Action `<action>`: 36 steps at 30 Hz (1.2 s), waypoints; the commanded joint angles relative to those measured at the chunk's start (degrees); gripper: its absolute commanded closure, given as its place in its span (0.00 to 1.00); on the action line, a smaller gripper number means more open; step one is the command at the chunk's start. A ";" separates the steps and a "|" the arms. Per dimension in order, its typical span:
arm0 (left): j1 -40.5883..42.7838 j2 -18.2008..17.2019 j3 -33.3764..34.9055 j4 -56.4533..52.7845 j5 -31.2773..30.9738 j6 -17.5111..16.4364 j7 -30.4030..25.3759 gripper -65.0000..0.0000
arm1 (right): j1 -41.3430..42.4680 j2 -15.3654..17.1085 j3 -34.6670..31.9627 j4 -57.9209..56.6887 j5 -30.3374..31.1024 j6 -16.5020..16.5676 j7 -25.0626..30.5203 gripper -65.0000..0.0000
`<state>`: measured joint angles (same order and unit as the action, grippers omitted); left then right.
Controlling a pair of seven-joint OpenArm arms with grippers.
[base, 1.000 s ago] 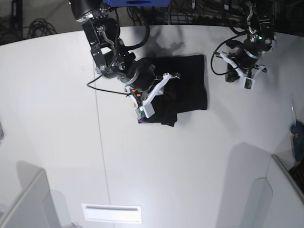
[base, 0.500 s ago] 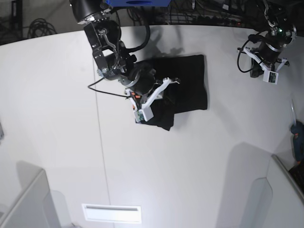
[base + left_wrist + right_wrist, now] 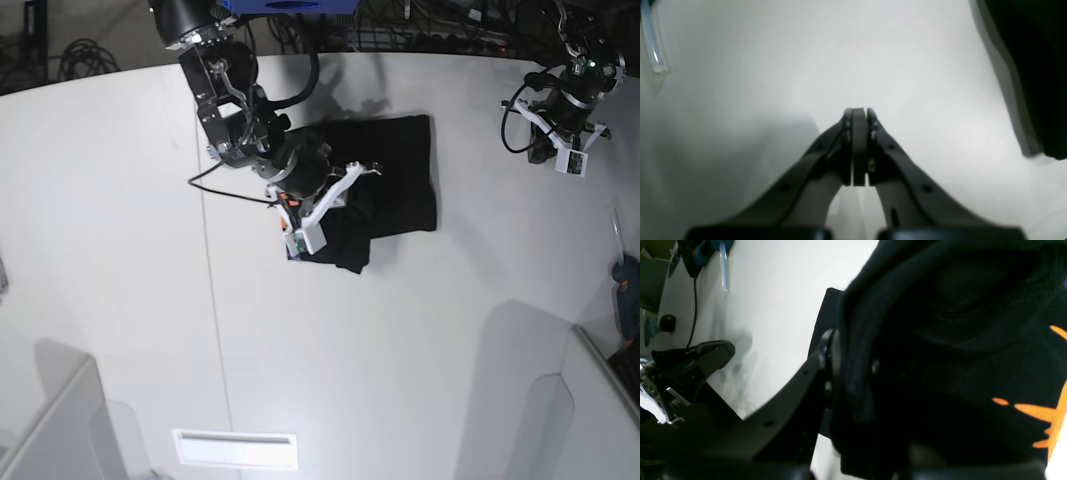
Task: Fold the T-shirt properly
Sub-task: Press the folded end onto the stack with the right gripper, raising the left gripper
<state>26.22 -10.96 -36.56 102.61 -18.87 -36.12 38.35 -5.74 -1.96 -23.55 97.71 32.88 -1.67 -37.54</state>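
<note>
Bunching soft black T-shirt (image 3: 395,180), gripper (image 3: 840,373)-pinched

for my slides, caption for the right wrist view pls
Right gripper clamped on a fold of the black T-shirt, orange print showing.

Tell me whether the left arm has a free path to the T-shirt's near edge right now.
Probably yes: bare table lies between the left gripper, shut and empty, and the T-shirt; the right gripper grips the far side.

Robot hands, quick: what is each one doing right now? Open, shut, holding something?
Left gripper: shut, holding nothing, above the bare table.
Right gripper: shut on a fold of the black T-shirt.
</note>
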 commanded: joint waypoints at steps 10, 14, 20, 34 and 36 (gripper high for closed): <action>0.02 -0.86 -0.50 0.73 -0.69 -0.41 -1.29 1.00 | 1.65 -0.64 -3.31 -2.11 1.01 0.66 0.66 1.00; -0.15 -0.86 -0.50 -0.06 -0.69 -0.41 -1.29 1.00 | 1.74 -0.64 -3.31 -2.11 1.01 0.66 0.66 1.00; -0.42 -0.86 -0.50 -1.20 -0.69 -0.41 -1.29 1.00 | 1.30 -0.02 -3.31 1.06 1.01 0.66 -0.48 1.00; -0.50 -0.86 -0.50 -1.20 -0.69 -0.41 -1.29 1.00 | 1.65 -0.29 -3.39 3.08 1.27 0.66 -3.38 1.00; -0.50 -0.86 -0.50 -1.20 -0.69 -0.41 -1.29 1.00 | 1.65 -0.29 -3.39 3.08 1.27 0.66 -3.38 1.00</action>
<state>25.71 -10.98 -36.67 100.57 -18.87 -36.12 38.30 -4.95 -1.74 -26.85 99.68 32.97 -1.67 -42.02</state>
